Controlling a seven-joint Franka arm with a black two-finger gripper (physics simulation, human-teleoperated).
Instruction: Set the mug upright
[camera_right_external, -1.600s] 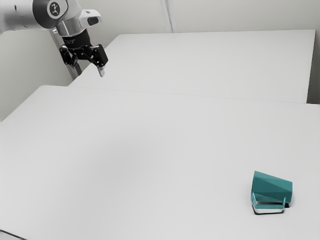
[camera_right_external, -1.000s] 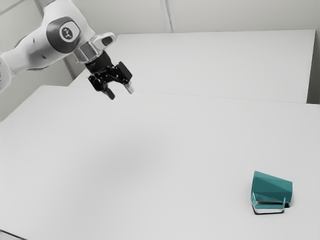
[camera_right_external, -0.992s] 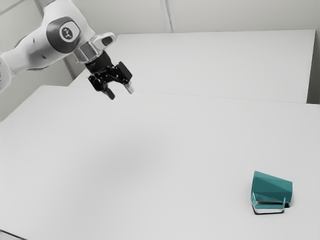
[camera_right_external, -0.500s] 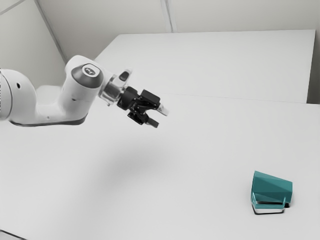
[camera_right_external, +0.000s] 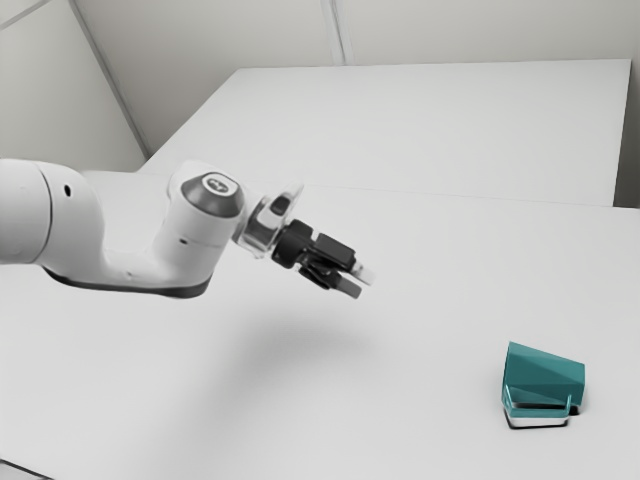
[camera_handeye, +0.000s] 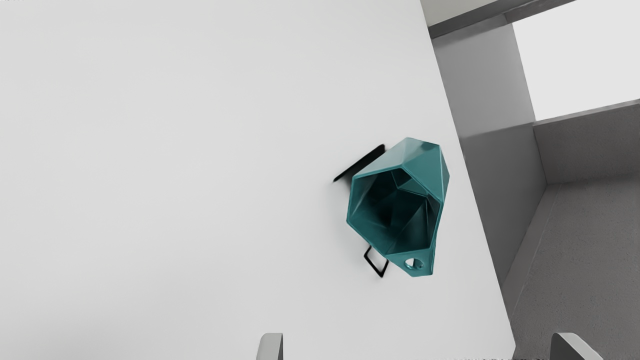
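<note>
Exterior view: teal mug (camera_right_external: 543, 376) (on its side) well apart from released, spread hand (camera_right_external: 359, 284).

I view a plain white tabletop (camera_right_external: 150, 390) below the jaws; well beyond them, a pale wall (camera_right_external: 450, 30) with a narrow strip (camera_right_external: 337, 30); past the tabletop's edge, speckled grey floor (camera_handeye: 590, 260).

White arm (camera_right_external: 132, 250), rounded segments, dark grey round cap with pale emblem, small black dots. Black claw (camera_right_external: 358, 283), blocky, pale grey fingertips.
</note>
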